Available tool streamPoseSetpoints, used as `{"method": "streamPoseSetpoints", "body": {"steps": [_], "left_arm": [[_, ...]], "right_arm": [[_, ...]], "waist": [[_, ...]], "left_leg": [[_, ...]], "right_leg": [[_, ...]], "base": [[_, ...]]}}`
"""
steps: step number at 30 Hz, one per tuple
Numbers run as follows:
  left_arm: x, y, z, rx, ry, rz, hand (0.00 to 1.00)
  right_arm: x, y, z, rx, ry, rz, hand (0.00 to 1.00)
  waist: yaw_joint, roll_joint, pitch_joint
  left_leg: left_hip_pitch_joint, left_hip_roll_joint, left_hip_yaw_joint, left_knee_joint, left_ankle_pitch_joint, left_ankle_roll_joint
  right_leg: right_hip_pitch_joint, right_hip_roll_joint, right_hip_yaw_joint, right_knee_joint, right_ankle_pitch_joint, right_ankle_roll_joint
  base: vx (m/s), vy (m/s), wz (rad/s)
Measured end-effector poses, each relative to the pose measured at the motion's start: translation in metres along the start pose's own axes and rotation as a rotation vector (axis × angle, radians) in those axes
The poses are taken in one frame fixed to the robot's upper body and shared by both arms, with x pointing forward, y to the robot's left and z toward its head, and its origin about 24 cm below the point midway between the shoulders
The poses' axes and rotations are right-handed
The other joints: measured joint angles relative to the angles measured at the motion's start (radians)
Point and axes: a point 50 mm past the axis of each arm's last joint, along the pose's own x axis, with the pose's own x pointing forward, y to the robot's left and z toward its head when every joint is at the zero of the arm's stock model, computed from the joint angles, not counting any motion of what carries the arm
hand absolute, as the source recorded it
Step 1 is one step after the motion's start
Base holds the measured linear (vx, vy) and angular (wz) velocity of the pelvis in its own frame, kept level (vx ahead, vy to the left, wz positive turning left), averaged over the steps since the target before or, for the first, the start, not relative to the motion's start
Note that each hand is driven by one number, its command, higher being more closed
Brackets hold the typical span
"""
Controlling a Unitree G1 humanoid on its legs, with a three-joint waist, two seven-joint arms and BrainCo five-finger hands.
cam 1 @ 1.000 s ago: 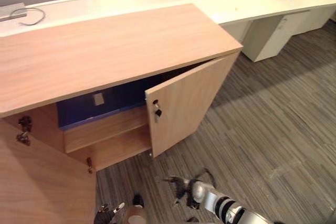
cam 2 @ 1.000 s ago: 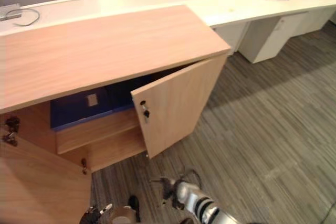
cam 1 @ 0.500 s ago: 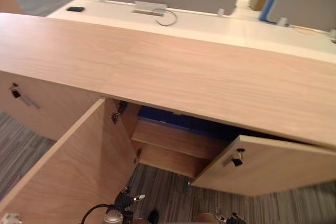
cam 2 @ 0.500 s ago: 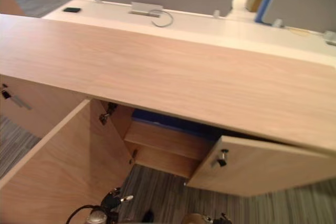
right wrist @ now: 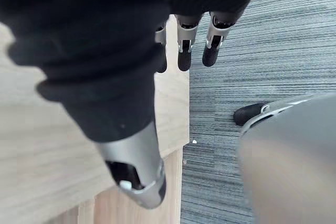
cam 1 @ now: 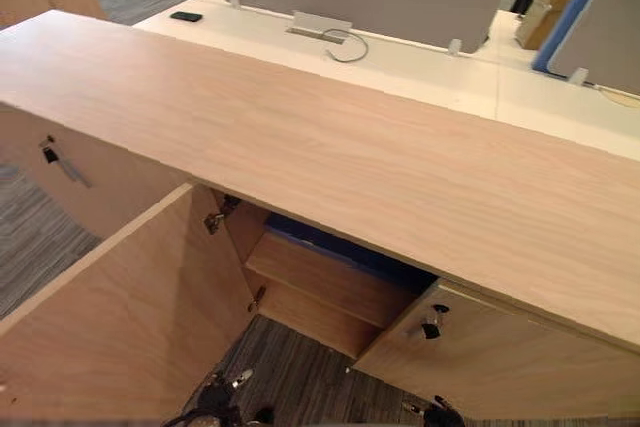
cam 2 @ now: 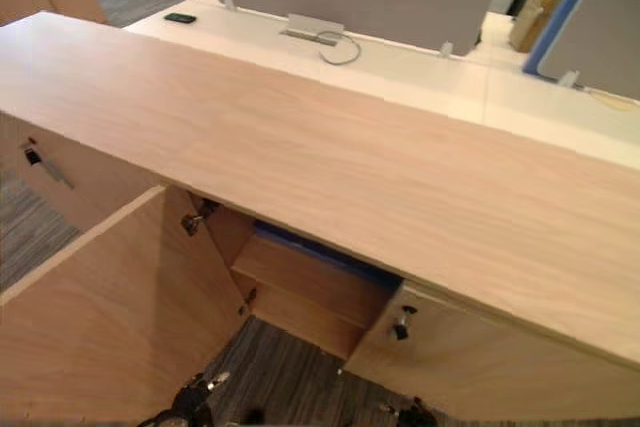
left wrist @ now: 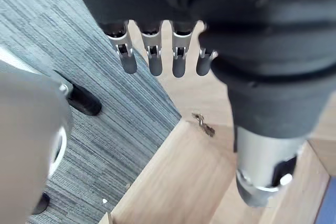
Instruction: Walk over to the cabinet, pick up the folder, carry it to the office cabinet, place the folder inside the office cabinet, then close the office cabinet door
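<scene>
Folder (cam 1: 322, 246), blue: I see it on the upper shelf (cam 1: 325, 285) inside the cabinet (cam 1: 350, 147), partly behind the ajar right door (cam 1: 500, 372); left door (cam 1: 120, 317) wide open. My left hand (left wrist: 178, 62) and right hand (right wrist: 185, 52): fingers slack, empty, low before it

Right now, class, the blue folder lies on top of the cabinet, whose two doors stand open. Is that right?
No: the left eye view shows the blue folder inside the cabinet, on its upper shelf, not on top. The left door and right door do stand open.
</scene>
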Motion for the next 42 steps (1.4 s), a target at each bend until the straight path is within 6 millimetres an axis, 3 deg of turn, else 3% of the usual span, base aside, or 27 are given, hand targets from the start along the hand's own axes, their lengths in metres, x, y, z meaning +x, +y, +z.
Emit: {"method": "streamPoseSetpoints", "body": {"steps": [4,5,6,8,9,10,12,18,22,25,28,31,38,42], "left_arm": [[0.000,0.000,0.003,0.041,-0.012,-0.006,0.00],[0.000,0.001,0.006,0.084,-0.024,-0.010,0.00],[0.002,-0.002,0.012,0.106,-0.048,-0.022,0.00],[0.001,-0.007,0.016,0.162,-0.069,-0.036,0.00],[0.001,-0.011,0.016,0.203,-0.077,-0.053,0.00],[0.001,-0.010,0.019,0.215,-0.085,-0.055,0.00],[0.002,-0.009,0.022,0.254,-0.099,-0.063,0.00],[0.000,-0.013,0.017,0.324,-0.087,-0.089,0.00],[0.001,-0.014,0.015,0.364,-0.079,-0.101,0.00],[0.001,-0.016,0.013,0.407,-0.074,-0.119,0.00],[0.000,-0.022,0.012,0.454,-0.078,-0.148,0.00],[0.000,-0.022,0.013,0.463,-0.087,-0.152,0.00],[0.001,-0.014,0.015,0.342,-0.077,-0.103,0.00],[0.002,-0.012,0.018,0.249,-0.084,-0.083,0.00]], "right_arm": [[0.000,0.005,0.000,0.000,0.003,0.010,0.00],[0.000,0.008,-0.001,0.008,0.009,0.014,0.00],[0.001,0.010,0.002,0.010,0.007,0.020,0.00],[0.002,0.011,0.005,0.005,0.001,0.021,0.00],[0.002,0.012,0.008,0.006,-0.005,0.024,0.00],[0.002,0.014,0.009,0.006,-0.008,0.028,0.00],[0.001,0.018,0.005,0.013,0.003,0.037,0.00],[0.001,0.018,0.005,0.012,0.002,0.040,0.00],[0.001,0.024,0.005,-0.013,0.001,0.064,0.00],[0.001,0.026,0.006,-0.027,-0.001,0.075,0.00],[0.003,0.023,0.014,-0.058,-0.018,0.068,0.00],[0.003,0.024,0.015,-0.069,-0.013,0.070,0.00],[0.004,0.025,0.017,-0.060,-0.020,0.079,0.00],[0.006,0.015,0.023,-0.027,-0.029,0.046,0.00]], "waist": [[0.008,-0.007,0.007],[0.004,-0.015,0.012],[-0.001,-0.015,0.023],[-0.002,-0.005,0.038],[-0.004,-0.001,0.043],[-0.004,0.002,0.050],[-0.007,-0.023,0.050],[-0.019,-0.024,0.036],[-0.017,-0.029,0.028],[-0.028,-0.027,0.025],[-0.048,0.001,0.038],[-0.042,-0.004,0.040],[-0.037,0.000,0.063],[-0.040,0.020,0.092]], "left_leg": [[-0.045,-0.014,-0.015,0.025,0.025,-0.012],[-0.075,-0.012,0.094,0.049,0.035,0.011],[-0.116,0.021,0.303,0.143,-0.003,0.061],[-0.143,0.070,0.543,0.312,-0.080,0.073],[-0.143,0.073,0.590,0.324,-0.112,0.068],[-0.141,0.064,0.588,0.317,-0.109,0.072],[-0.111,-0.012,0.584,0.197,-0.069,0.106],[-0.021,-0.118,0.523,-0.115,0.103,0.126],[-0.005,-0.133,0.521,-0.111,0.108,0.135],[0.018,-0.136,0.511,-0.111,0.108,0.135],[0.029,-0.117,0.475,-0.110,0.109,0.134],[0.034,-0.110,0.465,-0.110,0.110,0.133],[0.007,-0.128,0.427,-0.111,0.132,0.130],[-0.036,-0.117,0.399,-0.110,0.164,0.119]], "right_leg": [[0.020,-0.006,-0.082,-0.007,0.003,-0.006],[0.020,-0.017,-0.116,-0.004,0.006,-0.011],[0.015,-0.031,-0.145,0.011,0.003,-0.017],[0.024,-0.048,-0.161,0.023,-0.003,-0.015],[0.022,-0.058,-0.164,0.037,-0.013,-0.006],[0.021,-0.068,-0.162,0.045,-0.018,-0.003],[0.012,-0.114,-0.159,0.028,-0.020,0.003],[0.023,-0.148,-0.158,-0.031,-0.002,0.015],[0.060,-0.154,-0.160,-0.063,0.017,0.044],[0.090,-0.152,-0.179,-0.062,0.018,0.046],[0.070,-0.147,-0.216,0.032,0.018,0.046],[0.067,-0.148,-0.216,0.058,0.019,0.044],[0.093,-0.146,-0.251,-0.016,-0.007,0.045],[0.086,-0.135,-0.323,-0.005,-0.020,0.041]], "base": [[-0.06,-0.045,0.66],[-0.11,0.037,0.72],[-0.08,0.042,0.69],[-0.06,0.134,0.40],[-0.06,0.227,0.28],[-0.06,0.250,0.22],[-0.03,0.192,0.26],[0.05,0.099,0.52],[0.12,-0.012,0.08],[0.08,-0.067,0.10],[0.03,-0.061,0.28],[0.00,0.000,0.14],[-0.08,-0.052,0.09],[-0.13,-0.053,0.52]]}}
